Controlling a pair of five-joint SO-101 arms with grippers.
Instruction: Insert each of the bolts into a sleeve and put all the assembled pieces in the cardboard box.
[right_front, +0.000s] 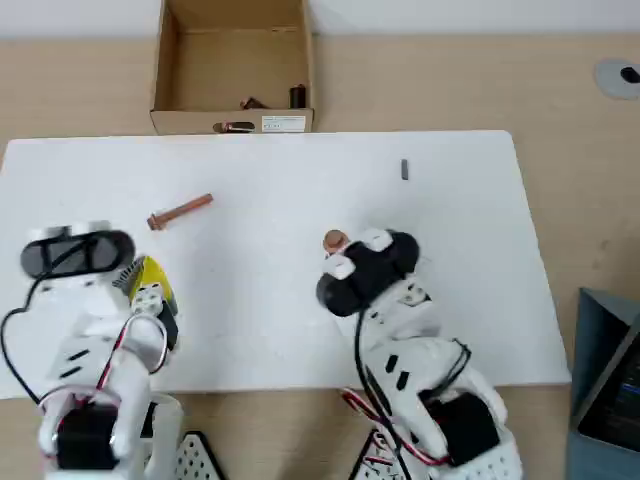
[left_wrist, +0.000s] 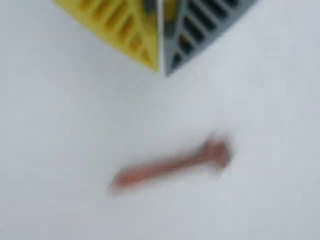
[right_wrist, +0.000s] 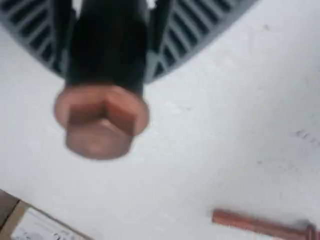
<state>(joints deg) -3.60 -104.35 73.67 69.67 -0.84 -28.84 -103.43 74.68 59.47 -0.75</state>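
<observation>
A loose copper bolt (right_front: 180, 212) (left_wrist: 170, 165) (right_wrist: 260, 225) lies on the white mat (right_front: 260, 320), ahead of my left gripper (right_front: 150, 282) (left_wrist: 161, 64). That gripper's yellow and grey fingers meet at the tips and hold nothing. My right gripper (right_front: 345, 252) (right_wrist: 107, 65) is shut on a black sleeve (right_wrist: 105, 45) with a copper bolt head (right_front: 335, 240) (right_wrist: 100, 122) sticking out of its end, near the mat's centre. A small, thin grey piece lies near the far edge of the mat, right of centre. The cardboard box (right_front: 165, 70) stands beyond the mat.
Inside the box lie a few dark and copper pieces (right_front: 297, 96), close to its near wall. A grey round fitting (right_front: 618, 76) sits in the tabletop at far right, and a dark bin (right_front: 605, 380) stands off the mat's right edge.
</observation>
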